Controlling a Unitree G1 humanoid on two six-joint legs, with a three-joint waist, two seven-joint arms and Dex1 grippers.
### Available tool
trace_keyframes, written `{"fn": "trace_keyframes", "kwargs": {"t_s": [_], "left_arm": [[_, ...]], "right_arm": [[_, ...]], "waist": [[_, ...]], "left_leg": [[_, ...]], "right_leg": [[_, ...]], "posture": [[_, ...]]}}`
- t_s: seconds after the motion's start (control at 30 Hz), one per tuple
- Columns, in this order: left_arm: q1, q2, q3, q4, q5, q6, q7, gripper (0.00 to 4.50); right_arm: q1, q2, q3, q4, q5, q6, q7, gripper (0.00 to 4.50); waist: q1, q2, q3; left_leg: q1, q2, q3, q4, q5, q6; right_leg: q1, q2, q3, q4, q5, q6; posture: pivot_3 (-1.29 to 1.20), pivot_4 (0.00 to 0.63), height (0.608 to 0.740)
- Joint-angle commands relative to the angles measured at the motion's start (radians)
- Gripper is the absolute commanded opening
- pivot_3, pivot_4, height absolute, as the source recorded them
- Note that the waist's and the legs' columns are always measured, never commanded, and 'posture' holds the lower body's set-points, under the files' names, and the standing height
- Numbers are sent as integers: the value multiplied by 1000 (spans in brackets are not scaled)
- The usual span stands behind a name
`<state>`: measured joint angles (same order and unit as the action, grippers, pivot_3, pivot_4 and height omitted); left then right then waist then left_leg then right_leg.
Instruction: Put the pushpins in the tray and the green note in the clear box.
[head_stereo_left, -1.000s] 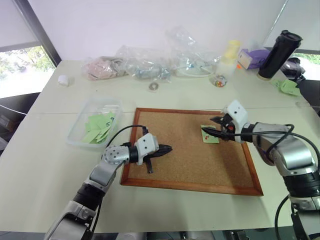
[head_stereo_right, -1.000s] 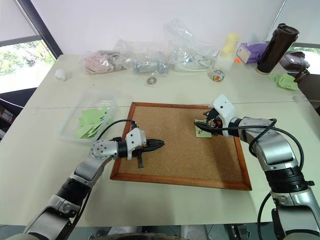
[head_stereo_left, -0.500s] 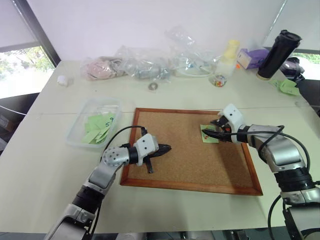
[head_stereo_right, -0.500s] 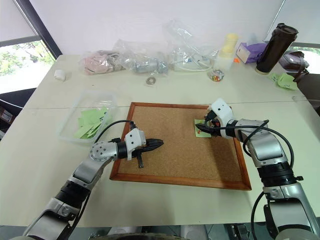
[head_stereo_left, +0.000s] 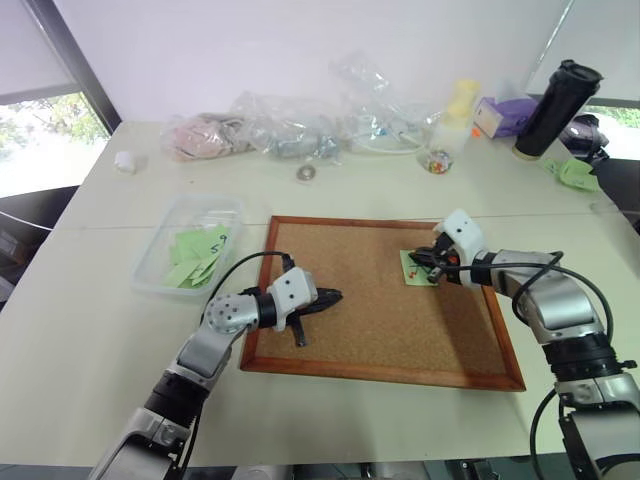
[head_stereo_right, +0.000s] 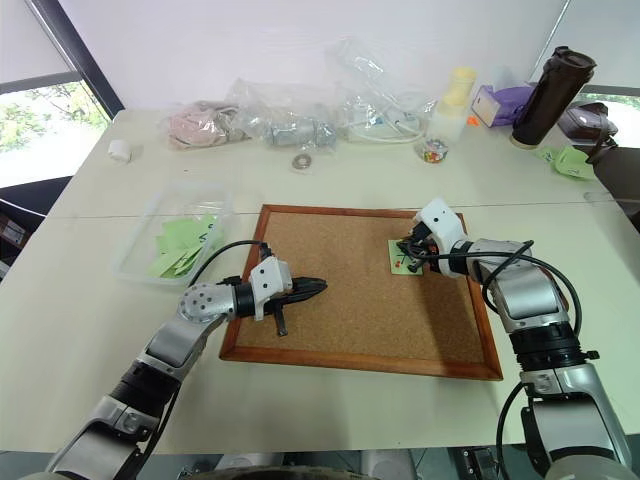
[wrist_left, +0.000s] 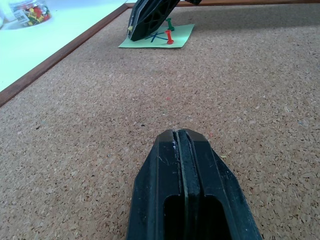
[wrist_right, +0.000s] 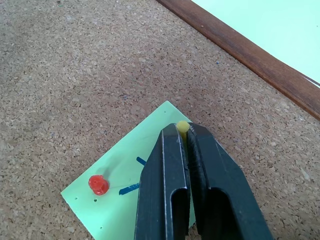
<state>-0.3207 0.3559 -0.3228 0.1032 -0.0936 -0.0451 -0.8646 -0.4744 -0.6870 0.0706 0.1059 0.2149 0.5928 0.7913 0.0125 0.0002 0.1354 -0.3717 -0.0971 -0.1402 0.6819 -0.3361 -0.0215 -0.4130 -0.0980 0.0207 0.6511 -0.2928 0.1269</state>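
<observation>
The right gripper (wrist_right: 186, 131) is clamped on a small yellow plastic pushpin (wrist_right: 182, 126) standing in the light green square paper note (wrist_right: 127, 192), right of centre in the head views on the wood-framed cork board (head_stereo_left: 380, 340). The pin's shaft runs down into the cork, so it must be pulled straight away from the board. A red pushpin (wrist_right: 98, 184) and a green pushpin (wrist_left: 170, 23) remain. The left gripper (wrist_left: 182, 137) hovers closed and empty at lower left, well apart
</observation>
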Motion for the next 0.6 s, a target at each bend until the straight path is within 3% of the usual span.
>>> {"fn": "trace_keyframes", "kwargs": {"t_s": [0.03,0.23,0.37,0.6], "left_arm": [[9,5,-5,12,21,9,2,0],[11,4,-9,12,20,19,-5,0],[13,-3,-15,12,19,25,-9,0],[9,-14,-22,27,27,16,-9,0]], "right_arm": [[-7,-34,-75,-133,37,47,-5,24],[29,-83,-201,-323,126,183,-19,24],[110,-141,-357,-438,182,283,-43,24],[289,-143,-590,-452,207,339,-110,24]], "waist": [[1,0,0],[1,1,0],[5,1,0],[4,1,0]], "left_leg": [[0,0,0,0,0,0],[-1,0,0,0,0,0],[-1,0,0,0,0,0],[0,0,0,-1,0,1]], "right_leg": [[0,0,0,0,0,0],[-1,0,0,0,0,0],[0,0,1,0,0,0],[1,0,1,0,0,0]], "posture": [[0,150,740],[0,150,740],[0,150,740],[0,150,740]]}}
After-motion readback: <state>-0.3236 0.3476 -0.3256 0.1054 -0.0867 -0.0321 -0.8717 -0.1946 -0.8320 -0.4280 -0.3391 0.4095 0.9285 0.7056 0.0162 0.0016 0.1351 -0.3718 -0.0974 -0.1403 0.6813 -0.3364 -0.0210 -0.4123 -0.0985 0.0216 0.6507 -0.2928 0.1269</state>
